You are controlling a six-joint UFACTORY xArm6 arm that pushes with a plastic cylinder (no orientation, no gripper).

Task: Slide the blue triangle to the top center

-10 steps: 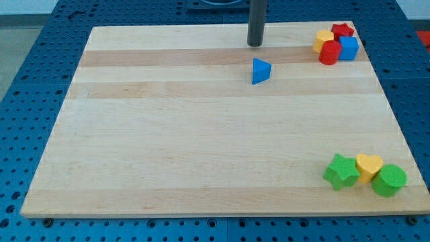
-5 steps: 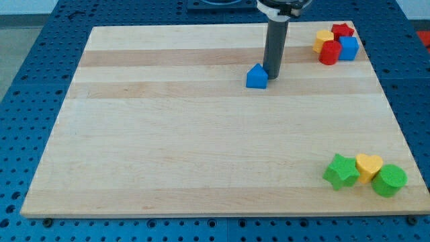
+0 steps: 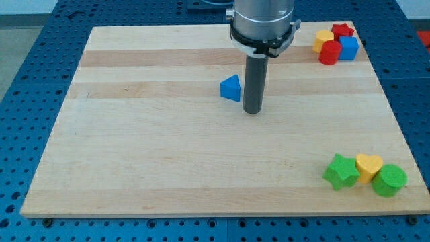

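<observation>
The blue triangle (image 3: pixel 230 88), a small matte wedge, sits on the pale wooden counter (image 3: pixel 168 154) about midway across and toward the far half, well short of the far edge. My tip (image 3: pixel 252 110), the blunt end of a smooth dark rod that serves as the tool, rests just right of the triangle and slightly nearer; it has no jaws and holds nothing. At the far right corner cluster a yellow block (image 3: pixel 324 37), red star (image 3: pixel 342 29), red block (image 3: pixel 329 52) and blue cube (image 3: pixel 348 48). At the near right sit a green star (image 3: pixel 341 171), yellow heart (image 3: pixel 369 165) and green cylinder (image 3: pixel 389 180), touching in a row.
</observation>
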